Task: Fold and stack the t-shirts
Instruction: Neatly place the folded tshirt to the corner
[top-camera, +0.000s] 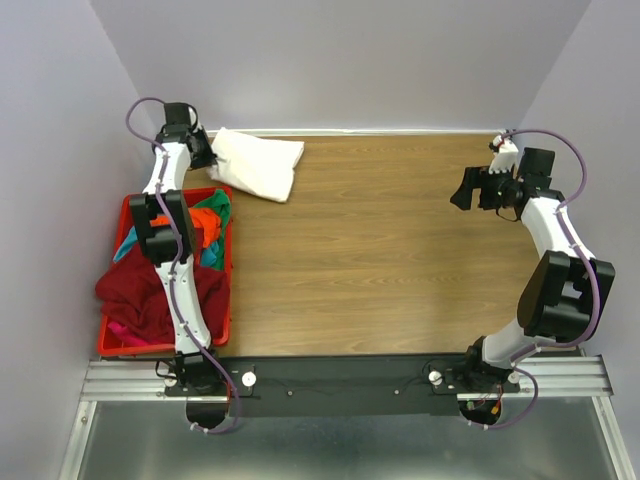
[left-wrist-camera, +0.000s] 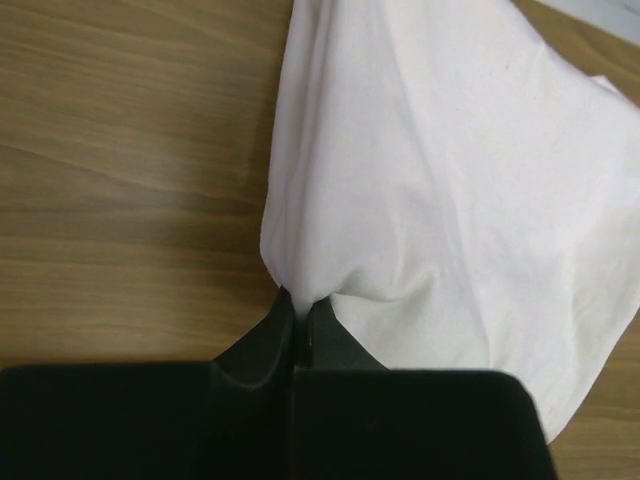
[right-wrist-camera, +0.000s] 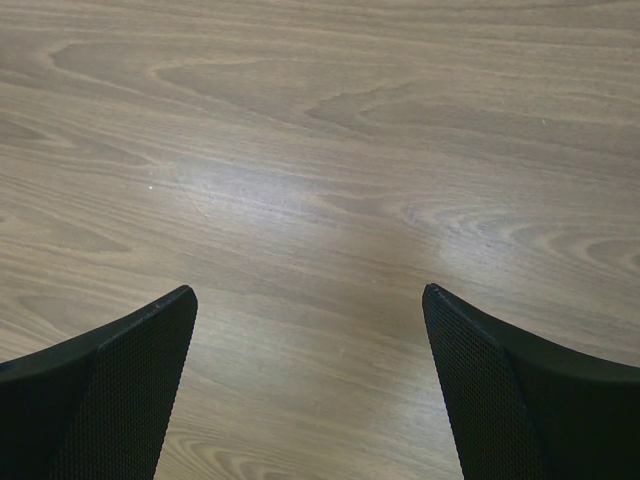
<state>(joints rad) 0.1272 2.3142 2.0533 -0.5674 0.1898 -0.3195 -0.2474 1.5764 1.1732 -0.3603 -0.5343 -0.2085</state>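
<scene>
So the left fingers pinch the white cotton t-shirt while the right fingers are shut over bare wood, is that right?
No: the right wrist view shows the right fingers open over bare wood; the left fingers do pinch the white cotton t-shirt.

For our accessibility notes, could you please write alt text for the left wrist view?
The left gripper, at the bottom of the frame, is shut on a bunched edge of a white t-shirt. The shirt fans out, rumpled, toward the upper right over a wooden table, whose bare grain fills the left side.
</scene>
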